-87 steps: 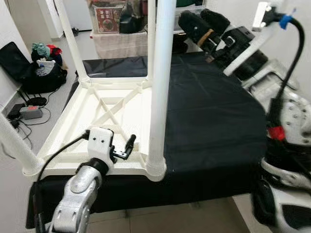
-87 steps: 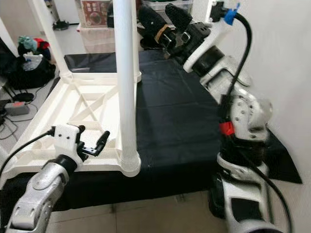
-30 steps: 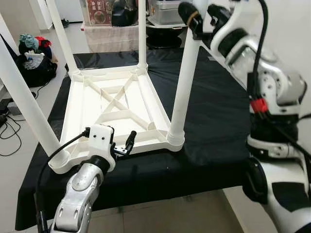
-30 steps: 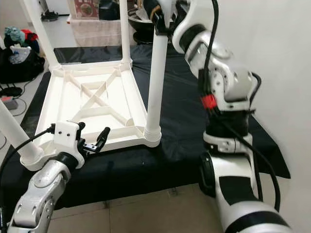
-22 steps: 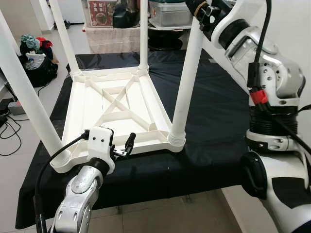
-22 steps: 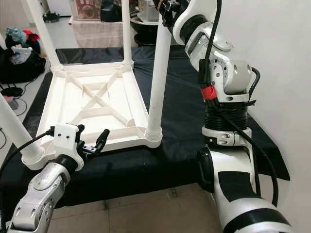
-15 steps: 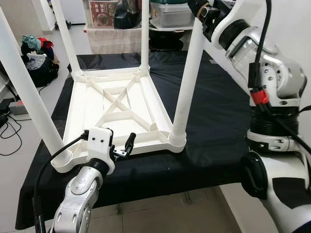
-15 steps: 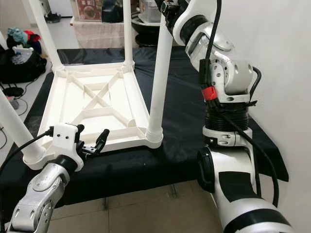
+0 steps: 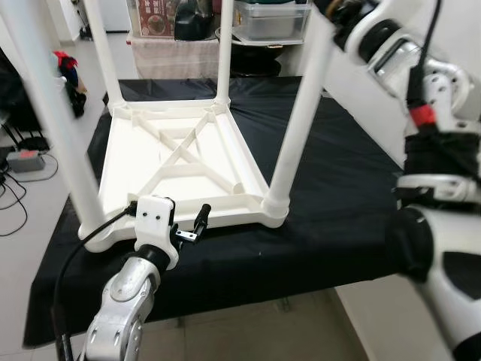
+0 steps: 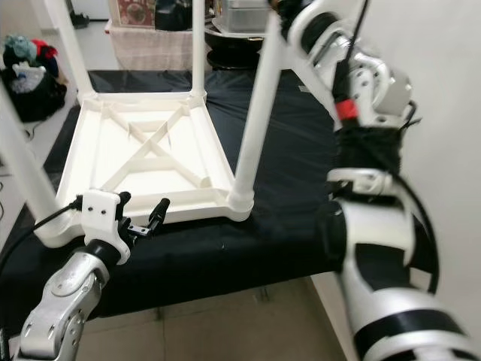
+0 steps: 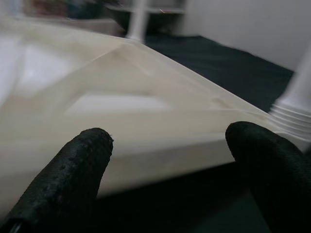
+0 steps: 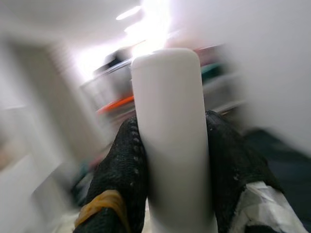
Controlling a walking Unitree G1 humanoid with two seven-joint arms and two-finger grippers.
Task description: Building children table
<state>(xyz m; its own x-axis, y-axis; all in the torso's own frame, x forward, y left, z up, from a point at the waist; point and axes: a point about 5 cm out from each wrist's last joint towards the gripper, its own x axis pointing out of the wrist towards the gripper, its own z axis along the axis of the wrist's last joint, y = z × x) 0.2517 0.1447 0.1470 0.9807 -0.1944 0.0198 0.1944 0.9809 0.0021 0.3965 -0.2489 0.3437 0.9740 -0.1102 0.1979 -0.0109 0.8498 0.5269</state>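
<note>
Upturned table (image 9: 180,162); right gripper (image 12: 170,145) clamps near leg (image 9: 297,120), leaning.

The left arm (image 9: 120,316) is ribbed silver metal with a white wrist block and a black cable; its fingers (image 11: 63,179) are matte black. The right arm (image 10: 376,248) is glossy white and black, with a red ring; one finger wears a tan band.

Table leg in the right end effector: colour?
White table leg, clearest in right wrist view.

You won't find readable text here: the red box (image 9: 152,16) on the back shelf has print, too blurred.
</note>
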